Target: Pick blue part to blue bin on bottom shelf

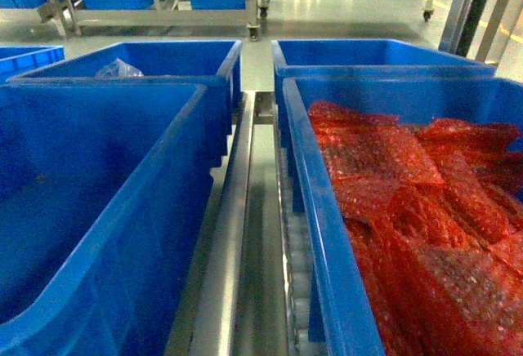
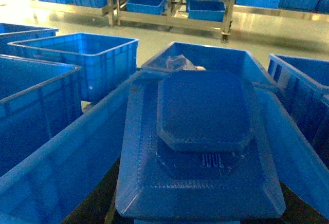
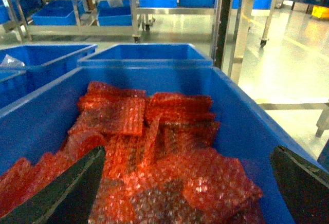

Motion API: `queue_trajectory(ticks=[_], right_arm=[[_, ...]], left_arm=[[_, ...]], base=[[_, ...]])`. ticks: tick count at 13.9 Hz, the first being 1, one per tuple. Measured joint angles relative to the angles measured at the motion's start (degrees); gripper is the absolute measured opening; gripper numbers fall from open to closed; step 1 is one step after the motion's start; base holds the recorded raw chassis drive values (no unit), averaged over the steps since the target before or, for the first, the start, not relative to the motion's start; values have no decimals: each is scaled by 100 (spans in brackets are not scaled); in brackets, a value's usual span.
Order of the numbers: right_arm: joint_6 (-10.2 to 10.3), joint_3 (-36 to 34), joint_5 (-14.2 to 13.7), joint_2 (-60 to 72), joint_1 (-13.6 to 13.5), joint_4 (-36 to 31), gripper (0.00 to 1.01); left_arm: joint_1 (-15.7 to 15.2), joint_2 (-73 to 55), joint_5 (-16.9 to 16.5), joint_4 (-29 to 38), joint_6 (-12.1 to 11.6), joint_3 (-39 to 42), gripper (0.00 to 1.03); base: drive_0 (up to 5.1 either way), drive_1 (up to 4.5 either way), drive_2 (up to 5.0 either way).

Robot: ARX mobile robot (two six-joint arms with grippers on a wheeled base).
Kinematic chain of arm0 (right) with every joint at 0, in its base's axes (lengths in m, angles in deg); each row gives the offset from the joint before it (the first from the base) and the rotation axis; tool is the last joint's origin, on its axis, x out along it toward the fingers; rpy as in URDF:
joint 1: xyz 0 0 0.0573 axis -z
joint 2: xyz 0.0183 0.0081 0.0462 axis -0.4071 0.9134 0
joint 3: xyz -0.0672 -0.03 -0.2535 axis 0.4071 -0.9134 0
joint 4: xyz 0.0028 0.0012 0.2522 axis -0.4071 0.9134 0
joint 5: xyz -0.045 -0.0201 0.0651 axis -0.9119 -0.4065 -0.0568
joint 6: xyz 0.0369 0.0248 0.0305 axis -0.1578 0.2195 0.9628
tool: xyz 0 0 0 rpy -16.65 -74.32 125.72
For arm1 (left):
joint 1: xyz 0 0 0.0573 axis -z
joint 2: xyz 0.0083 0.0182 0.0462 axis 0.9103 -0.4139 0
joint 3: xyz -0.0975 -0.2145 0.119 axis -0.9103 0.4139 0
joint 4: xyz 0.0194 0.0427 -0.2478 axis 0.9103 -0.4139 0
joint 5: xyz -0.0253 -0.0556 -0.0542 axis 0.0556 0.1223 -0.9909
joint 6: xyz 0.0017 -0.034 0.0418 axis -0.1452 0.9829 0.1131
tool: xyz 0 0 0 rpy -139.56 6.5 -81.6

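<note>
Fills centre frame: blue part (image 2: 200, 147), stepped octagonal moulded plastic; left gripper's grip unclear. Lower corners: right gripper (image 3: 187, 193) fingers spread over red bubble-wrap pouches (image 3: 154, 147).

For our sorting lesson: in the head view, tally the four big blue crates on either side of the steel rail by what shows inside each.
Blue plastic crate holding red bubble-wrap packets: 1
Blue plastic crate holding a clear plastic bag: 1
Blue plastic crates showing nothing inside, near left and far right: 2
Total: 4
</note>
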Motion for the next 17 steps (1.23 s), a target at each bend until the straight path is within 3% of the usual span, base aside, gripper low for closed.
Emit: queue_trajectory(ticks=[17], right_arm=[[0, 0, -2, -2, 0, -17, 98]], left_arm=[[0, -2, -2, 0, 0, 2, 43]], base=[[0, 23, -24]])
